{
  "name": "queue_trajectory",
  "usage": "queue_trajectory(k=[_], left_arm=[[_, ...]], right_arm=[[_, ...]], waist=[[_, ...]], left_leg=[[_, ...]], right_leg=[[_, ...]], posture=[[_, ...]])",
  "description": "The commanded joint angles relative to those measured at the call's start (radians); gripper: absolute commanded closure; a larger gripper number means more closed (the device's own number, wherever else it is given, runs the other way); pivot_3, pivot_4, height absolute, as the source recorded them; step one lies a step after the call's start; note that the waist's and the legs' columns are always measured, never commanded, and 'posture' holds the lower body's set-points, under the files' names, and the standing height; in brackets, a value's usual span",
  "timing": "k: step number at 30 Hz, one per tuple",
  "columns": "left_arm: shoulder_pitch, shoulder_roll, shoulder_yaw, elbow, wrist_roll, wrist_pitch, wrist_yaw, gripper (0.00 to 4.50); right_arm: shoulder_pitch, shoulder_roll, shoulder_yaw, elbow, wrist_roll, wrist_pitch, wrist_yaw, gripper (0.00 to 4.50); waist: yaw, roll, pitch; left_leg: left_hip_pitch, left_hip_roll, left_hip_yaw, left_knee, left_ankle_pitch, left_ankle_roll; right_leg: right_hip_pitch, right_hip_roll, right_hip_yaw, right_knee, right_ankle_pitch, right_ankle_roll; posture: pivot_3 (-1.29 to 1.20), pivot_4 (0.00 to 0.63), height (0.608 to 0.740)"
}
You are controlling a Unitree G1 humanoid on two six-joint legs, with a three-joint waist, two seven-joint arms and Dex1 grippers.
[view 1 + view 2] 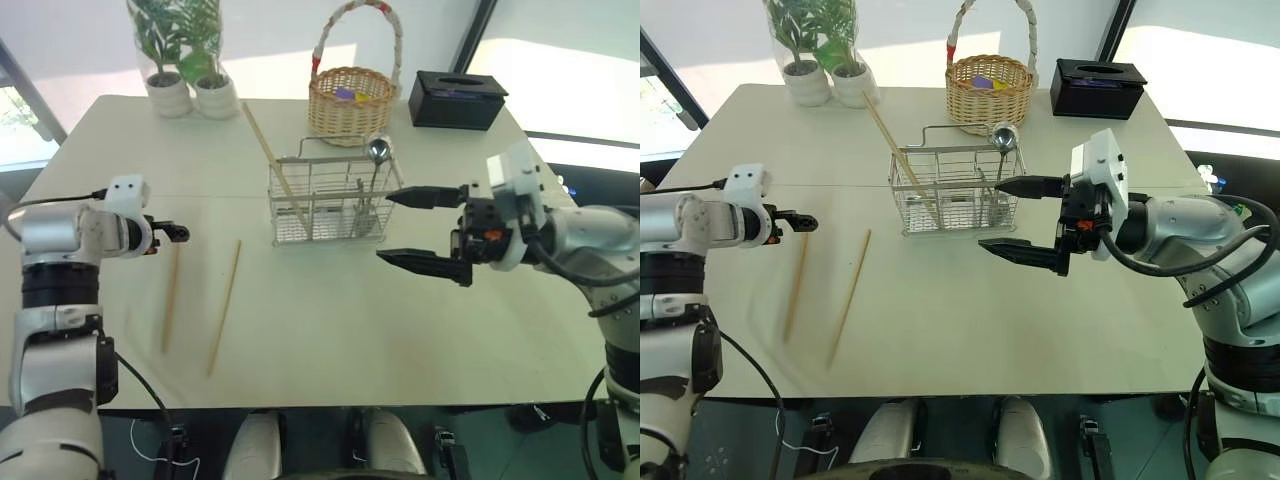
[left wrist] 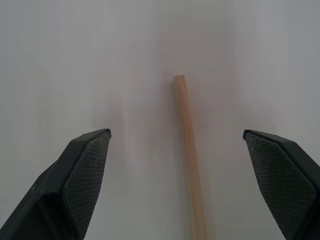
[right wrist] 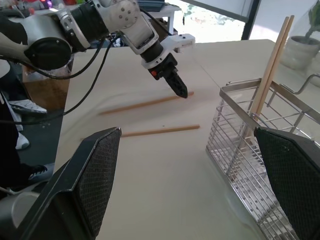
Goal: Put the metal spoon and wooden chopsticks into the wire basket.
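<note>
Spoon (image 1: 378,152) and two chopsticks (image 1: 268,155) already stand in the basket (image 1: 325,205). Two more chopsticks (image 1: 225,305) lie on the table (image 1: 330,320). Left tool (image 2: 182,165) hangs wide open over one, likely lining up a grab. Right tool (image 1: 425,228) waits empty, also spread wide.

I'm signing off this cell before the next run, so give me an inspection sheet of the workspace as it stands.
Surface: pale table, no spills seen.
Job's things: spoon stands in the wire basket; chopsticks lean out of the basket; two more chopsticks lie flat on the table, apart from the basket.
Clutter: wicker basket, black tissue box, two potted plants along the far edge.
Grippers: left gripper open above one loose chopstick's end, holding nothing; right gripper open beside the basket, holding nothing.
Cables: black cable on the right arm.
Surroundings: bright windows behind the table.
</note>
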Motion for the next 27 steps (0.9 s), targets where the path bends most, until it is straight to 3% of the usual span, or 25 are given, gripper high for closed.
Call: queue_trajectory(k=[1,6,8,10,16,24,27], left_arm=[[-0.053,-0.004,-0.022,0.065,0.021,0.023,-0.027,0.0],[-0.096,-0.027,-0.018,0.175,0.042,0.057,-0.032,0.0],[-0.118,-0.031,-0.008,0.223,0.056,0.038,-0.026,0.55],[-0.141,-0.032,-0.001,0.263,0.07,0.02,-0.025,1.32],[-0.178,-0.033,0.01,0.324,0.098,0.006,-0.025,4.45],[-0.174,-0.011,0.021,0.325,0.129,-0.042,-0.025,4.45],[-0.165,-0.002,0.046,0.273,0.152,-0.226,0.01,4.45]], right_arm=[[0.01,-0.003,-0.031,-0.036,0.021,0.001,-0.026,0.1],[0.041,-0.021,-0.049,-0.056,0.05,0.014,-0.028,0.1],[0.06,-0.031,-0.054,-0.067,0.054,0.013,-0.021,0.0],[0.07,-0.037,-0.058,-0.075,0.061,0.014,-0.021,0.0],[0.08,-0.043,-0.06,-0.076,0.067,0.009,-0.026,0.0],[0.084,-0.045,-0.062,-0.071,0.07,0.008,-0.022,0.0],[0.081,-0.048,-0.066,-0.064,0.073,0.01,-0.024,0.0]], waist=[[0.0,0.0,0.0],[0.001,0.0,0.0],[0.001,0.0,0.0],[0.0,0.0,0.0],[0.003,0.0,0.0],[0.001,0.0,0.0],[0.001,-0.001,0.0]], left_leg=[[0.0,0.0,0.0,0.0,0.0,0.0],[0.001,0.0,0.0,0.0,0.0,0.0],[0.001,0.0,0.0,0.001,0.0,0.0],[0.002,0.0,0.0,0.001,0.0,0.0],[0.002,0.0,0.0,0.001,0.0,0.0],[0.002,0.0,0.0,0.001,0.0,0.0],[0.002,0.0,0.0,0.001,0.0,0.0]], right_leg=[[0.0,0.0,0.0,0.0,0.0,0.0],[0.001,0.0,0.0,0.0,0.0,0.0],[0.001,0.0,0.0,0.0,0.0,0.0],[0.002,0.0,0.0,0.0,0.0,0.0],[0.002,0.0,0.0,0.0,0.0,0.0],[0.002,0.0,0.0,0.001,0.0,0.0],[0.002,0.0,0.0,0.001,0.0,0.0]], posture=[[0.0,0.15,0.712],[0.0,0.15,0.712],[0.0,0.15,0.712],[0.0,0.15,0.712],[0.0,0.15,0.712],[0.0,0.15,0.712],[0.0,0.15,0.712]])
